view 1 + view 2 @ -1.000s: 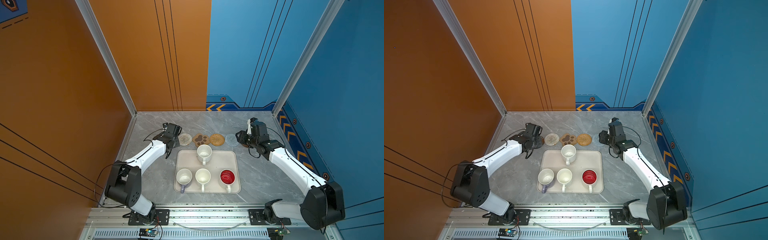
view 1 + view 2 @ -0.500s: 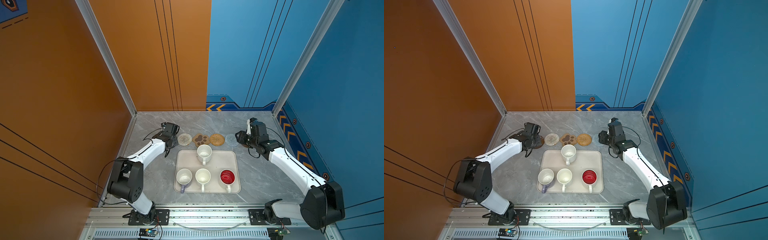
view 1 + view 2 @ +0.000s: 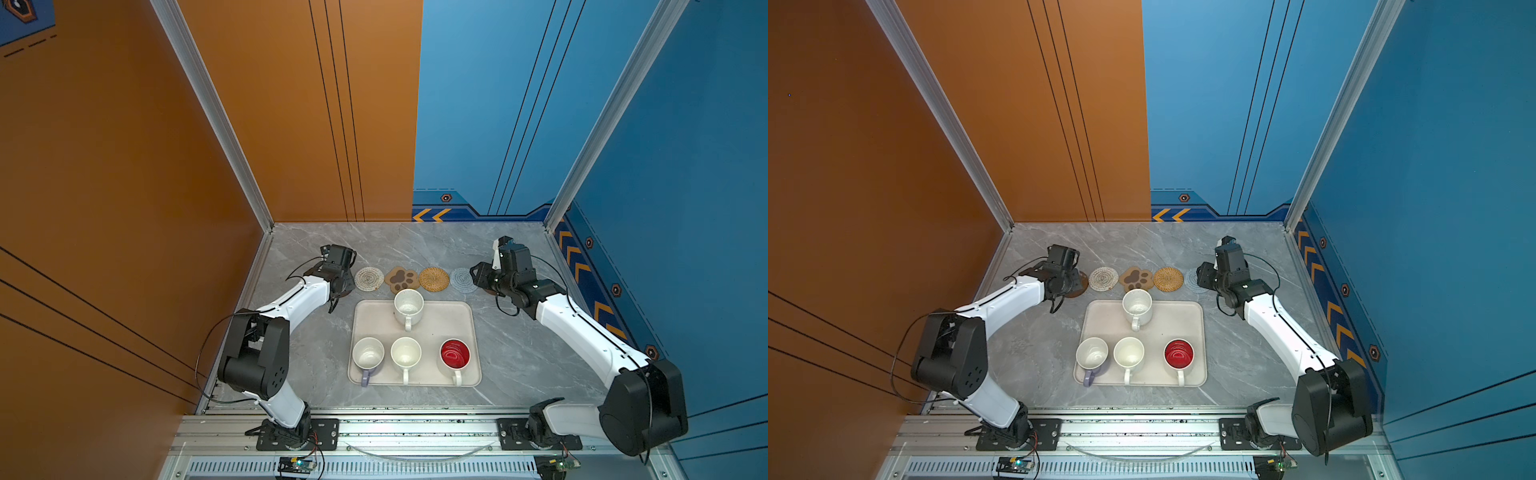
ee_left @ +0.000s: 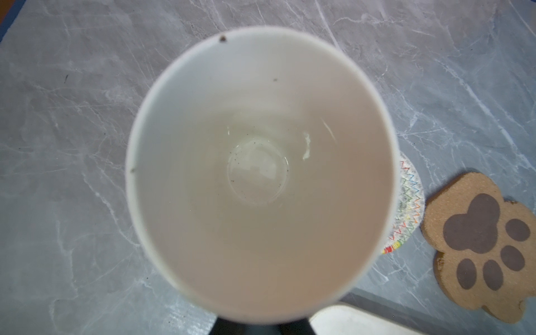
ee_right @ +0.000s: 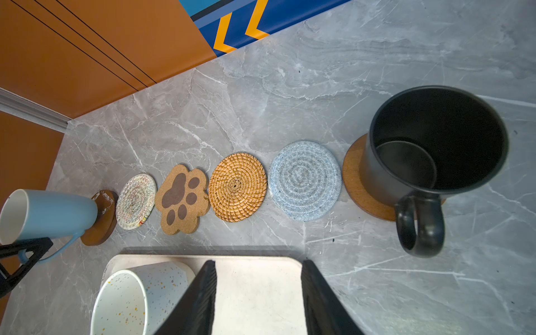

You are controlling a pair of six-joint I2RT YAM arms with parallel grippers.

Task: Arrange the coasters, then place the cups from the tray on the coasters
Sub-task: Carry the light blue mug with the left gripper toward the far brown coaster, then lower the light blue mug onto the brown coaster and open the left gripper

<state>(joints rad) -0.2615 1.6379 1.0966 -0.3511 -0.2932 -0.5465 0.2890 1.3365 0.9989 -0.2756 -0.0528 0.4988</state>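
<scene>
Six coasters lie in a row behind the tray [image 3: 440, 332]: brown disc [image 5: 101, 220], white woven [image 3: 369, 278], paw [image 3: 401, 279], rattan [image 3: 434, 279], grey-blue [image 3: 462, 279], brown disc [image 5: 355, 185]. My left gripper [image 3: 338, 282] is shut on the handle of the light blue cup [image 5: 49, 214], whose base meets the left brown disc. A black cup [image 5: 435, 145] stands on the right brown disc. The right gripper [image 5: 258, 262] hangs open and empty over the tray's far right corner. On the tray stand a speckled white cup [image 3: 408, 306], a lilac one [image 3: 368, 355], a white one [image 3: 406, 353] and a red-inside one [image 3: 455, 354].
Orange wall panels close the left side and blue ones the right; the back is half orange, half blue. The grey marble table [image 3: 316, 345] shows bare strips on both sides of the tray. A metal rail [image 3: 415, 432] with the arm bases runs along the front edge.
The left arm has shifted slightly, keeping its hold on the light blue cup at the left brown disc. The right arm and its open jaws have stayed put.
</scene>
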